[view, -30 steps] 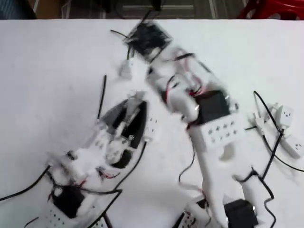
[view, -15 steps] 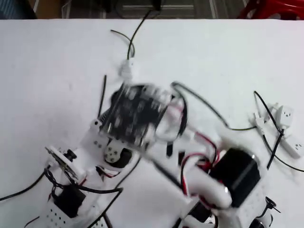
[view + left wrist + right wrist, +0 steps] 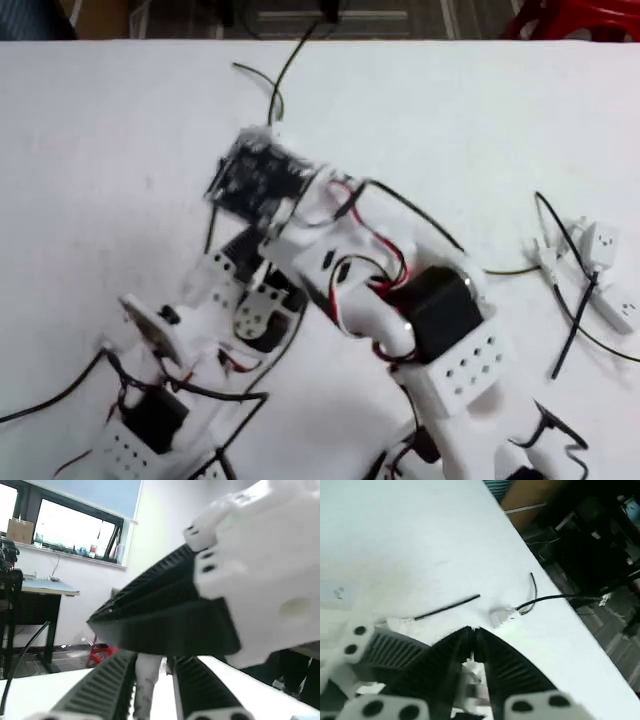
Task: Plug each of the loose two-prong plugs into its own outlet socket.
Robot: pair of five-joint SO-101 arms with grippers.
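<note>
In the right wrist view my right gripper (image 3: 473,630) is shut, its black tips touching, just short of a loose white plug (image 3: 502,616) on a black cord. In the high view that plug (image 3: 266,132) lies at the far middle of the table, half under the right arm's wrist board (image 3: 255,180). My left gripper (image 3: 150,659) lies low under the right arm, shut on a white plug (image 3: 147,682) that stands between its ribbed fingers (image 3: 112,685). The right arm's black jaw (image 3: 165,610) looms just above it.
A white outlet block (image 3: 600,240), another plug (image 3: 547,256) and a strip (image 3: 620,306) lie tangled in black cords at the right edge. A second corded white piece (image 3: 395,622) lies near the left arm's gripper housing (image 3: 375,650). The two arms cross closely at mid table.
The right arm swung back from the far middle, dropped low across the table, then came to rest stretched over the left arm. The left arm shifted slightly to the right.
</note>
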